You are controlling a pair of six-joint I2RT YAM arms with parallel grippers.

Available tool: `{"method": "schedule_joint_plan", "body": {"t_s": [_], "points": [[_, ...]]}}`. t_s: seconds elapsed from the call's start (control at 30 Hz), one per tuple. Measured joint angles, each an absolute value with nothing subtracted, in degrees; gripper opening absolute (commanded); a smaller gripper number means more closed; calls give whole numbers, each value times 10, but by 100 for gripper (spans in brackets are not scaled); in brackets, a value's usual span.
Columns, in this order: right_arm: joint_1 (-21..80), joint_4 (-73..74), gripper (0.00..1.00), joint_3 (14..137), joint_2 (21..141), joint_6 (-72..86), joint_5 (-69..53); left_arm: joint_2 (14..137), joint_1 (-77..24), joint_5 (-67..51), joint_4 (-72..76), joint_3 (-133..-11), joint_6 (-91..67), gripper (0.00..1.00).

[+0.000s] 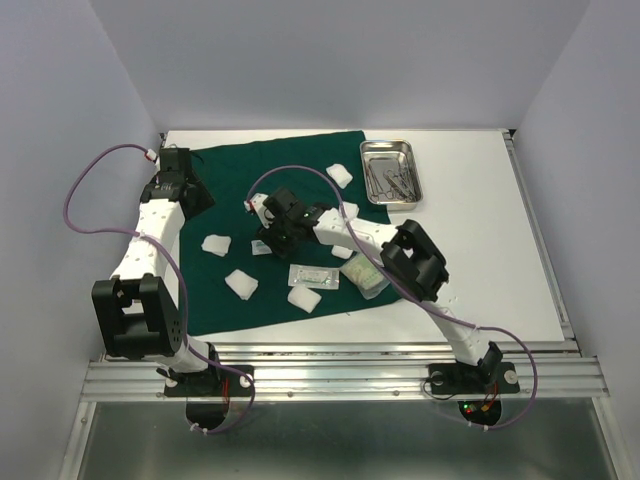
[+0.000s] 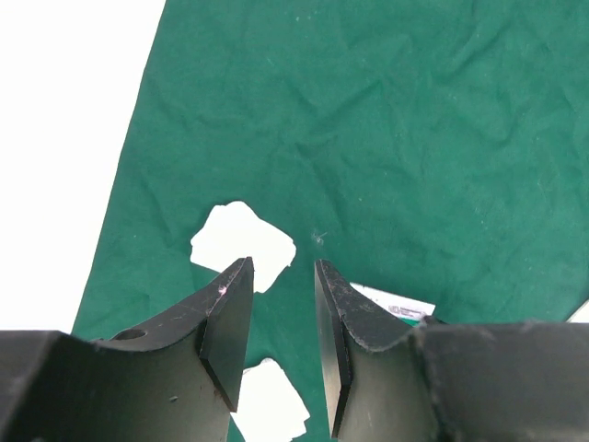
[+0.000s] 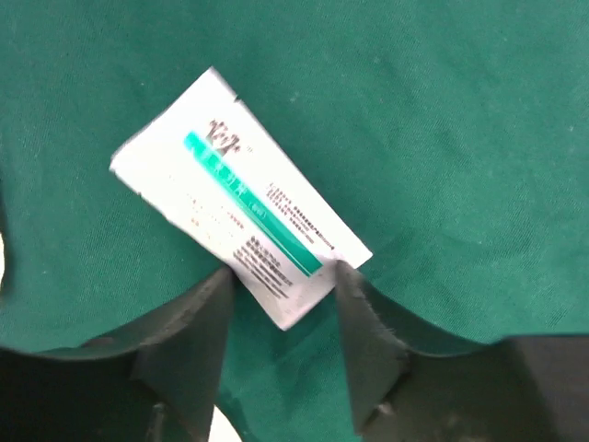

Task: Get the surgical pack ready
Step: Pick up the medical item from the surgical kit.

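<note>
1 sealed packet (image 3: pixel 241 193) flat on drape (image 3: pixel 442 138) middle, long axis diagonal, near end between jaws of right gripper (image 3: pixel 282 274), parted, unclamped; left gripper (image 2: pixel 282 267) parted, empty, farther off near drape's far-left corner.

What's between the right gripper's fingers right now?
The near end of a white packet, lying flat on the drape, sits inside the open right gripper. The right wrist view shows it.

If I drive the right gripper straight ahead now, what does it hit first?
Probably the sealed packet: its near end lies between the open tips of the right gripper, on the green drape. Depth is unclear.
</note>
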State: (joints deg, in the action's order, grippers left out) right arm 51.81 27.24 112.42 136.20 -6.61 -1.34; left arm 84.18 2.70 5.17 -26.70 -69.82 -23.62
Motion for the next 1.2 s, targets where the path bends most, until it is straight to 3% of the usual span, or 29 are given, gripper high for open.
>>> {"method": "schedule_joint_plan", "body": {"t_s": [0.07, 0.17, 0.33, 1.2], "points": [[518, 270, 31, 1124, 1362, -63, -15, 842, 27, 50, -268, -698, -235, 44], [519, 269, 26, 1124, 1362, -61, -15, 842, 27, 48, -268, -698, -234, 44], [521, 266, 5, 1124, 1362, -57, -15, 842, 27, 45, -268, -698, -234, 44], [478, 239, 1, 1034, 1228, -42, 83, 837, 33, 41, -266, -691, -230, 44]]}}
